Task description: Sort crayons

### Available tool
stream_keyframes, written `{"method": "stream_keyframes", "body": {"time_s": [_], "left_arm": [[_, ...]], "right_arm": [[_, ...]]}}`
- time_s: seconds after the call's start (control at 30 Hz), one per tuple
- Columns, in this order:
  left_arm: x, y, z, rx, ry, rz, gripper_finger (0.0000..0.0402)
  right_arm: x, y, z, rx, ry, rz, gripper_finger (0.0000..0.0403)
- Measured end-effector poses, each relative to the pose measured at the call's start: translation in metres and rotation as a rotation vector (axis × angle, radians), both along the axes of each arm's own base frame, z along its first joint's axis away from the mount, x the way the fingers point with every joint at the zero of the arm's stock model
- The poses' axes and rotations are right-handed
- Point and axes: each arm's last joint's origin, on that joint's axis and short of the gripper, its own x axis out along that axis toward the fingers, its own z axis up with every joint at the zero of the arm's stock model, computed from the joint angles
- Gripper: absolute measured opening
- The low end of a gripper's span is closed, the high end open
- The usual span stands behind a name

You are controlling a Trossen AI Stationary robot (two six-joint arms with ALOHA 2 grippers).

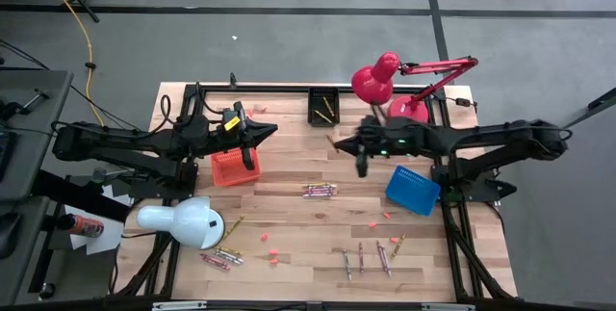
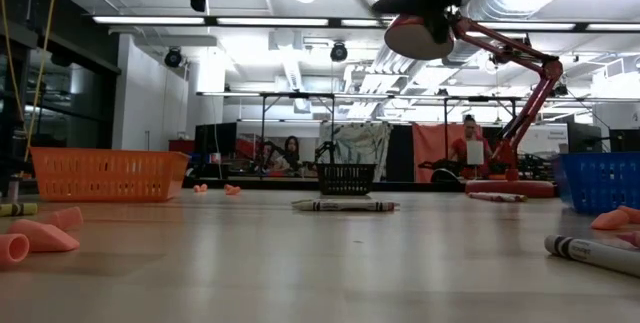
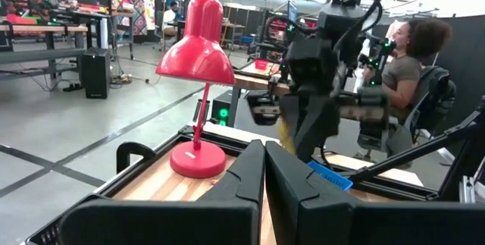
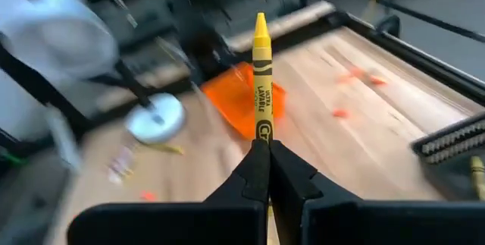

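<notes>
My right gripper (image 4: 265, 154) is shut on a yellow crayon (image 4: 261, 78) above the middle of the table's far half, near the black basket (image 1: 323, 107). The left wrist view shows this crayon (image 3: 284, 135) below the right arm's dark hand. My left gripper (image 3: 264, 150) is shut with nothing in it and hovers level above the orange basket (image 1: 234, 167). Other crayons lie on the wood: a bunch (image 1: 320, 191) mid-table, some (image 1: 221, 256) by the white lamp, and several (image 1: 371, 256) near the front edge. My right gripper pinches the yellow crayon's blunt end (image 4: 263, 130) between its two fingertips. The crayon stands at an angle across the fingers, its pointed tip (image 4: 260, 19) sticking up. It is lifted clear of the table.
A blue basket (image 1: 412, 189) stands at the right and a red desk lamp (image 1: 385, 85) at the far right. A white lamp (image 1: 183, 220) sits at the near left. Small pink crumbs (image 1: 274, 253) are scattered on the wood. A person sits beyond the table (image 3: 402, 63).
</notes>
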Motion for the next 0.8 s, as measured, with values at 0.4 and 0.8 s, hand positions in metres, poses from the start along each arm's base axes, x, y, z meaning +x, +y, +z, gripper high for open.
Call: {"method": "stream_keyframes", "body": {"time_s": [0.4, 0.8], "left_arm": [[0.000, 0.000, 0.000, 0.000, -0.001, 0.000, 0.0003], [0.000, 0.000, 0.000, 0.038, 0.012, 0.002, 0.0003]], "right_arm": [[0.083, -0.073, -0.045, -0.244, 0.366, -0.519, 0.0000], [0.097, -0.068, -0.032, -0.056, 0.285, -0.042, 0.0000]]}}
